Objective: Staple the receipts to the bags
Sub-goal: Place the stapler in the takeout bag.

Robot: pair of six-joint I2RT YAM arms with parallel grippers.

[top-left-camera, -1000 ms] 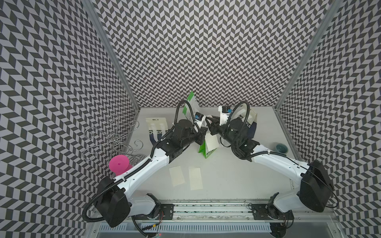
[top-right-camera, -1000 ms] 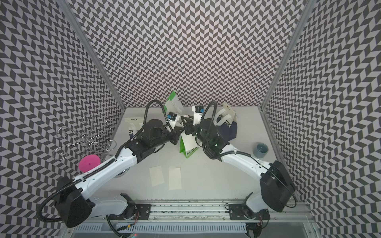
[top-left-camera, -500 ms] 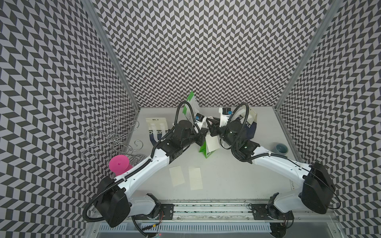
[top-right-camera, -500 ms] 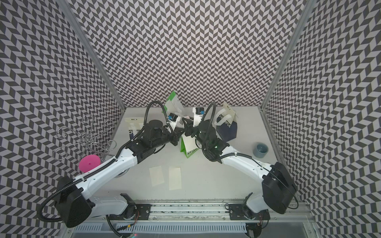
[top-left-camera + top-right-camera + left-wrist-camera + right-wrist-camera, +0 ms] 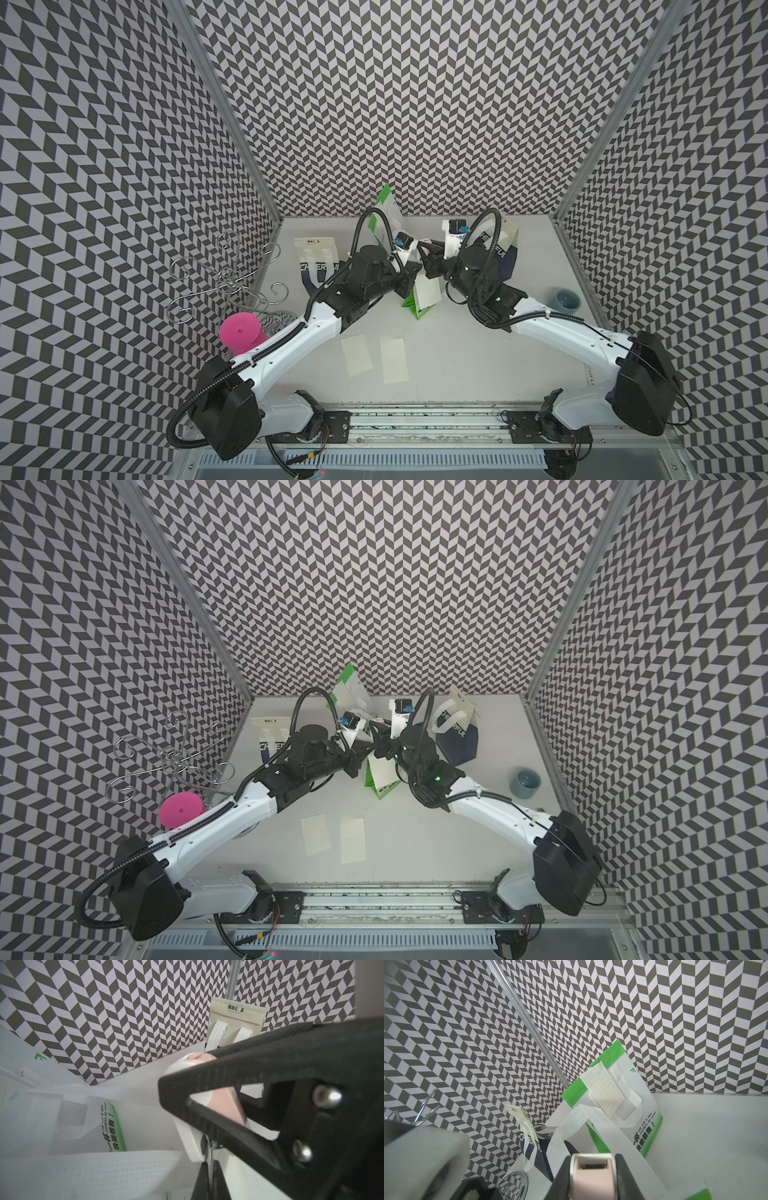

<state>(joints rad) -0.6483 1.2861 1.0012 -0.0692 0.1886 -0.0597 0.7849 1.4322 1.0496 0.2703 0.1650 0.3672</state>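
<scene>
left gripper pinched shut on green bag mid-table, receipt on its face. right gripper clamps stapler; slide mouth squarely over both layers before pressing.

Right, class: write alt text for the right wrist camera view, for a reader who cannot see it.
The right pincer grips a pink-and-white stapler. Beyond it a green-and-white bag stands tilted before the chevron wall, a cream receipt at its top edge; a navy bag is nearby.

Black fingers grip a pink-and-white stapler (green-and-white bag beside it).
</scene>
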